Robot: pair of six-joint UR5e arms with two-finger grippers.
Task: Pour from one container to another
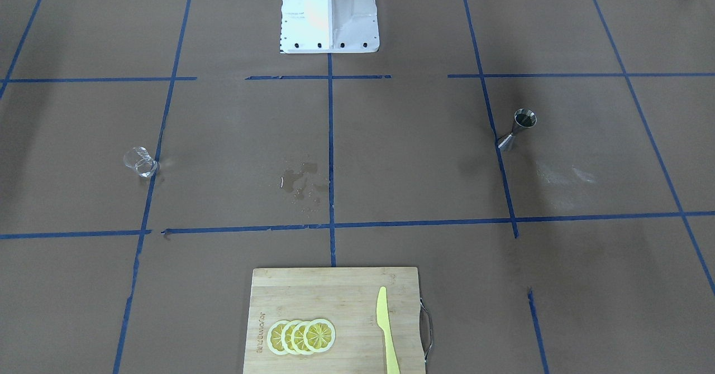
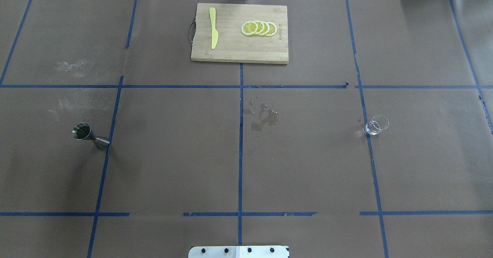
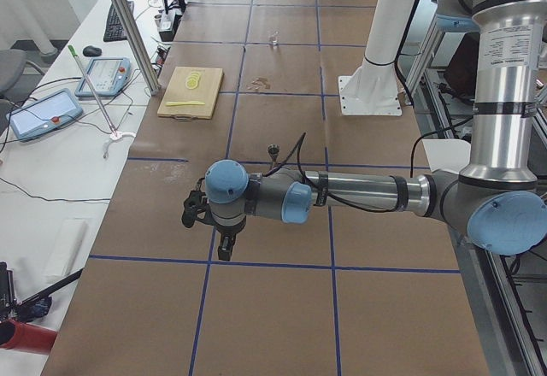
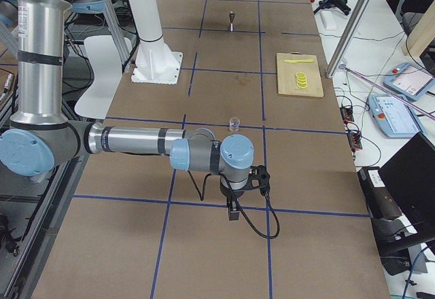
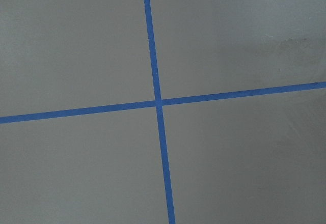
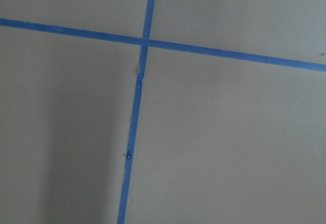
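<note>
Glass cup (image 2: 376,124) and jigger (image 2: 91,134) overhead, left arm (image 3: 359,192), right arm (image 4: 136,140) in side views

Wooden cutting board (image 2: 231,52) is lying at the far table edge, carrying overlapping lemon slices (image 2: 259,28) and a yellow knife (image 2: 213,32), well apart; wet patch (image 2: 264,117) is sitting beside the blue tape line (image 2: 240,154)

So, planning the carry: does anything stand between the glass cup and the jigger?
Nothing solid shows. Between the glass cup and the jigger lies only a wet patch; the cutting board sits well off that line, at the far edge.
</note>
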